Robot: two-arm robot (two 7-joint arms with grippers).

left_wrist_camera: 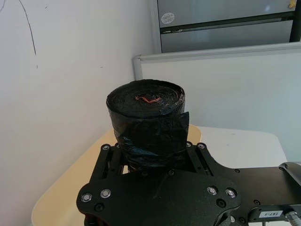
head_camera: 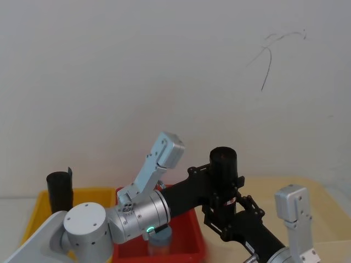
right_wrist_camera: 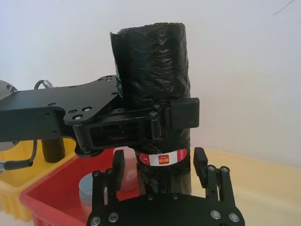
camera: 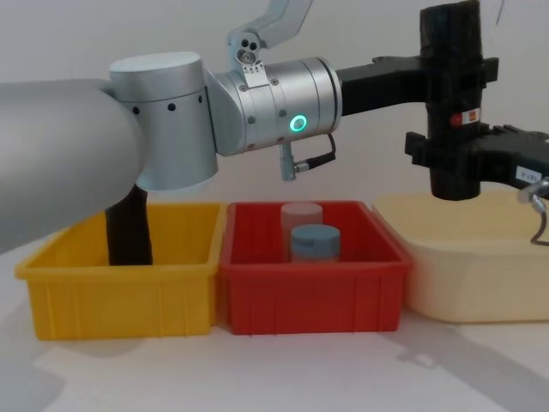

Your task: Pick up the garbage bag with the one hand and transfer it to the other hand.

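Note:
The garbage bag (camera: pixel 450 51), a tall black roll with a red-and-white label (right_wrist_camera: pixel 162 159), hangs upright in the air above the bins. My left gripper (camera: pixel 450 77), on the wrist with the green ring light, is shut on the roll's middle (right_wrist_camera: pixel 153 70). My right gripper (right_wrist_camera: pixel 159 165) reaches in lower down, open, with one finger on each side of the roll's bottom part just under the label. In the head view the roll (head_camera: pixel 224 164) stands between the left gripper (head_camera: pixel 225 183) and the right gripper (head_camera: pixel 227 213). The left wrist view looks down on the roll's top (left_wrist_camera: pixel 148 99).
Below stand a yellow bin (camera: pixel 120 292) holding a plain black roll (camera: pixel 129 232), a red bin (camera: pixel 309 292) with a blue-lidded jar (camera: pixel 315 243) and a translucent one (camera: pixel 300 215), and a cream basin (camera: pixel 463 275) at the right. A white wall is behind.

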